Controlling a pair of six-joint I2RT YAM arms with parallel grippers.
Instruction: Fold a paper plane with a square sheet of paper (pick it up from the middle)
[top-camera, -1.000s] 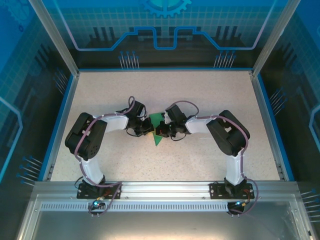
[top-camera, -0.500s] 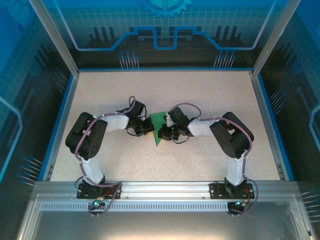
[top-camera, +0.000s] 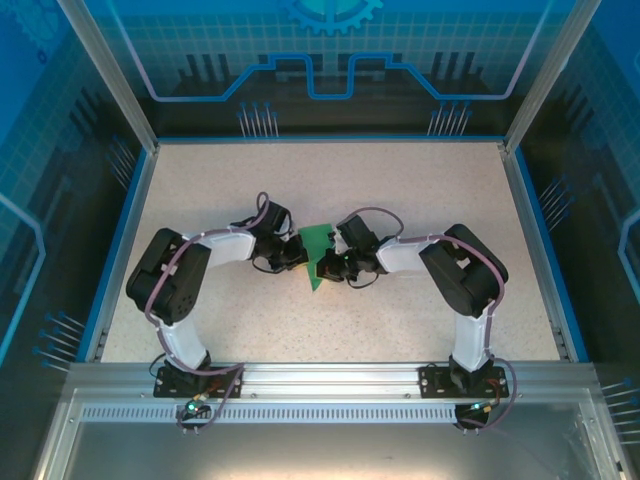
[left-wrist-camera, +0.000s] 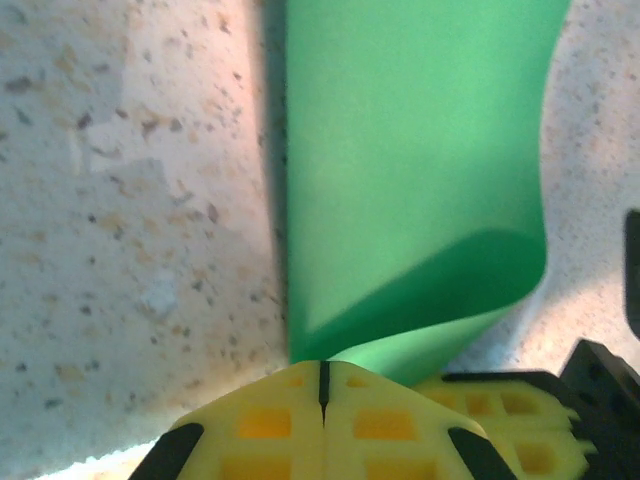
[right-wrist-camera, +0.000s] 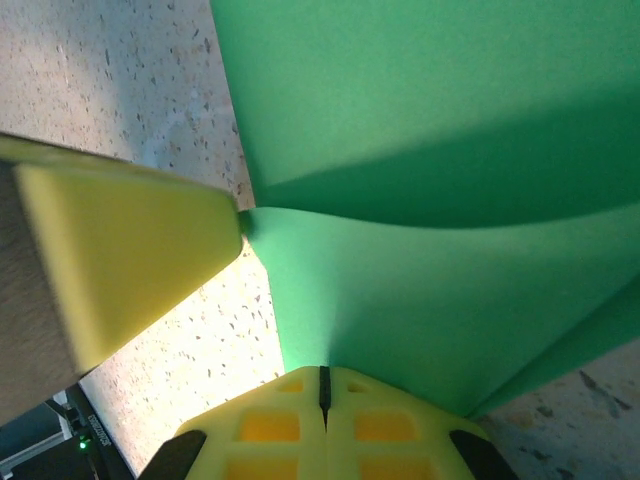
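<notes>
Though thin — matte green paper (left-wrist-camera: 400, 150), softly curled

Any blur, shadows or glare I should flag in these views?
Top view: sharp, evenly lit, green paper tiny in frame. Left wrist view: paper soft, dark shadow beside it on the table. Right wrist view: shadow band across the paper; yellow pad at left blurred.

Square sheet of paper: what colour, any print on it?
The square sheet of paper is plain bright green, unmarked. It shows best in the left wrist view.
</notes>
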